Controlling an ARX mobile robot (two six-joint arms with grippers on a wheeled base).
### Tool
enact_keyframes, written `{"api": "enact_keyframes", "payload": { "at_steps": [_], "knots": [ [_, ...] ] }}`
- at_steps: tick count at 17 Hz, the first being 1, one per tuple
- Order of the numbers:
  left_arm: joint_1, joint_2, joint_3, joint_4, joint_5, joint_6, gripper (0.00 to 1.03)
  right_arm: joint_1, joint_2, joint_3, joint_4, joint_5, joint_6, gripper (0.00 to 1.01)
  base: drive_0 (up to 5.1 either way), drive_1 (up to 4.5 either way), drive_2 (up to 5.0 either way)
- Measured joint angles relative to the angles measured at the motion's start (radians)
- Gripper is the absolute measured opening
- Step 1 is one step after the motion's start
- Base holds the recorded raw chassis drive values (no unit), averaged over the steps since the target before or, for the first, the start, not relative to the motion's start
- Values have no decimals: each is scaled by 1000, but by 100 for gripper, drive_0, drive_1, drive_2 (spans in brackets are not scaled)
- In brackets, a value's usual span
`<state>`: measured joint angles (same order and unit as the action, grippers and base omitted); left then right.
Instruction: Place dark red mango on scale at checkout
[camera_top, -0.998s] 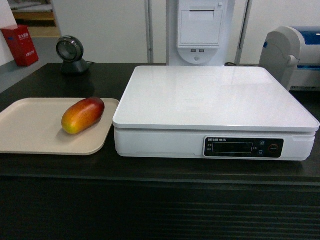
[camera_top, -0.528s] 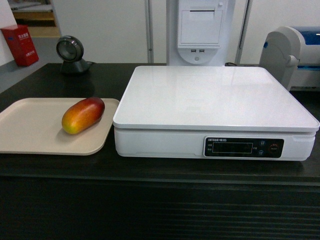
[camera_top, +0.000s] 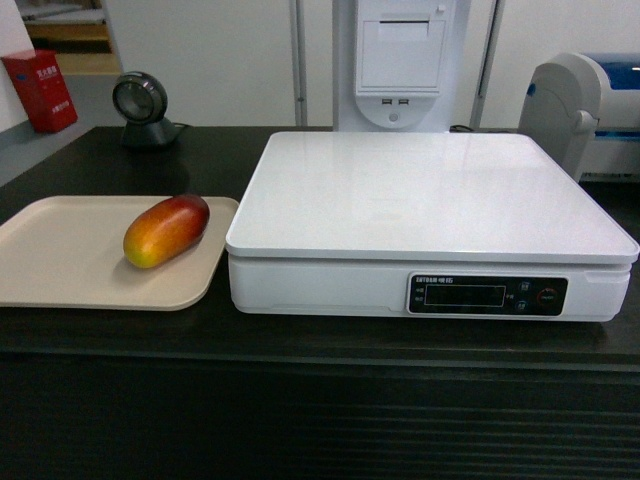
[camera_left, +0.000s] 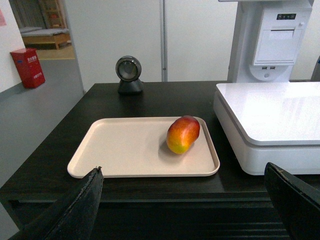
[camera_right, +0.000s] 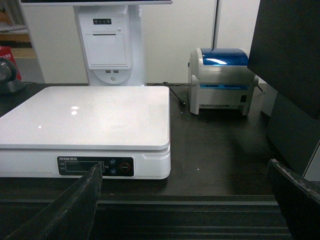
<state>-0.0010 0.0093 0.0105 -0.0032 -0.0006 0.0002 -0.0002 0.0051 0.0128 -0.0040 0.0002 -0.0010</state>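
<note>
left gripper (camera_left: 185, 210) was open, fingers (camera_left: 80, 210) spread wide, holding nothing, short of checkout (camera_left: 150, 97) front edge. right gripper (camera_right: 187, 210) likewise open and empty, facing scale (camera_right: 85, 117). dark red mango (camera_top: 166, 230) lay on beige tray (camera_top: 60, 255), near tray's right edge, red end pointing toward scale (camera_top: 430, 195). tray sat just left of scale on counter. round scanner (camera_top: 146, 110) stood behind tray, label printer (camera_right: 220, 80) right of scale.
</note>
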Motion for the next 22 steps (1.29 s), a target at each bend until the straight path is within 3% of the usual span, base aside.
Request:
{"api": "enact_keyframes", "payload": {
  "at_steps": [10, 11, 12, 14, 15, 17, 19, 22],
  "knots": [
    [-3, 3, 2, -17, -8, -2, 98, 0, 0, 0, 0, 0, 0, 98, 0, 0, 0],
    [-45, 45, 37, -117, -82, -31, 98, 0, 0, 0, 0, 0, 0, 98, 0, 0, 0],
    [-137, 166, 77, -98, -175, -60, 98, 0, 0, 0, 0, 0, 0, 98, 0, 0, 0],
    [-228, 275, 115, 13, -235, -76, 98, 0, 0, 0, 0, 0, 0, 98, 0, 0, 0],
    [-238, 335, 126, 84, -235, -76, 98, 0, 0, 0, 0, 0, 0, 98, 0, 0, 0],
    [-216, 449, 130, 188, -199, -79, 98, 0, 0, 0, 0, 0, 0, 98, 0, 0, 0],
    [-156, 632, 140, 353, -118, -76, 98, 0, 0, 0, 0, 0, 0, 98, 0, 0, 0],
    [-32, 977, 235, 639, 60, -56, 98, 0, 0, 0, 0, 0, 0, 98, 0, 0, 0]
  ]
}}
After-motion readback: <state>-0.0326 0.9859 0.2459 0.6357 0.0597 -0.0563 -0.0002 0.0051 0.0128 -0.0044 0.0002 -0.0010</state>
